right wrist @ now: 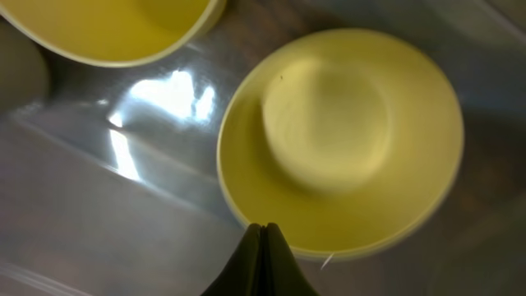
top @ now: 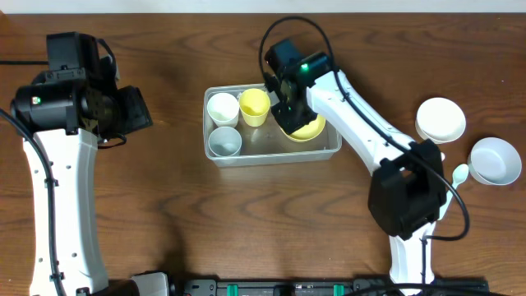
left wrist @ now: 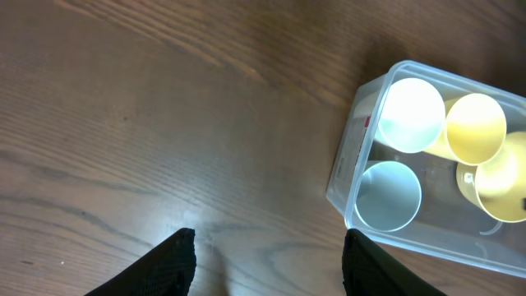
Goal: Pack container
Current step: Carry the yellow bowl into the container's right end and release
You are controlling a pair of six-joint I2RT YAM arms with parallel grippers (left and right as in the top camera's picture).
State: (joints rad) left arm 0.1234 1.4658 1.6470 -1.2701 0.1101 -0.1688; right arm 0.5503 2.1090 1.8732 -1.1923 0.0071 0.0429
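Observation:
The clear plastic container (top: 271,159) stands at the table's middle. It holds a white cup (top: 223,108), a yellow cup (top: 254,106), a pale-blue cup (top: 224,141) and a yellow bowl (top: 308,130). My right gripper (top: 289,111) hangs over the container. In the right wrist view its fingers (right wrist: 263,226) are pressed together, tips at the near rim of the yellow bowl (right wrist: 341,131); the yellow cup (right wrist: 115,29) shows at the top left. My left gripper (top: 136,111) is open and empty above bare table, left of the container (left wrist: 349,185).
A white bowl (top: 440,119), a pale-blue bowl (top: 495,159) and a small white spoon (top: 460,173) lie at the right edge, beside the right arm's base. Bare wood lies left of the container (left wrist: 164,123).

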